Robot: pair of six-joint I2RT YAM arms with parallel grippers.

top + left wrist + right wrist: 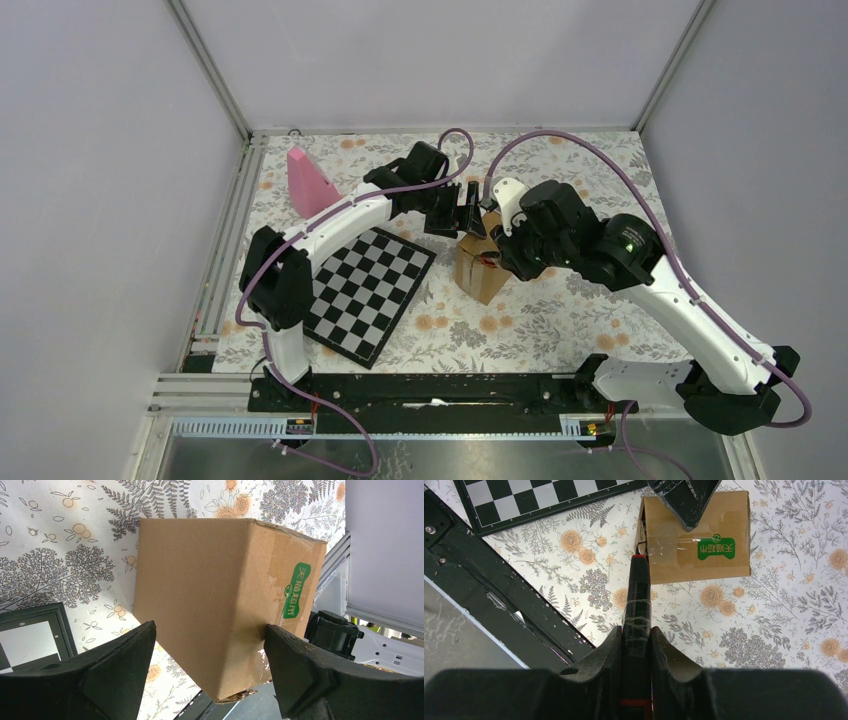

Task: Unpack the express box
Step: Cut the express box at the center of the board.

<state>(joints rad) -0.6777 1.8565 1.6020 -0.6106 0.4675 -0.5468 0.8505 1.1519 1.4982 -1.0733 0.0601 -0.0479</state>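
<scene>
A table covered in white cloth printed with grey ferns and orange flowers (560, 320) fills the floor of the white-walled cell. Two white and black arms reach over it: the left arm (340, 215) bends in from the near left, and the right arm (690, 300) comes in from the near right. They meet over the middle of the table.

A flat black and white chessboard with a black frame (365, 290) lies on the left half, turned cornerwise. Just to the right of its right corner, not touching it, is the express box (480, 278), a small plain brown cardboard carton held up above the cloth near the table's centre. A pink cone-shaped object (308, 185) stands upright at the far left, well apart from the carton.

The left gripper (209, 630) is spread wide with the carton between its black fingers (120, 665), and both tips press against opposite sides of the cardboard. The right gripper (636, 632) is clamped tight on a slim black stick-like tool wrapped in clear film, with a red band at its tip (638, 595). That tip touches the carton's edge at the near left corner, where a strip of clear tape (674, 547) crosses the face.

A small green label with white characters (715, 549) sits on that taped face, to the right of the tool tip
</scene>
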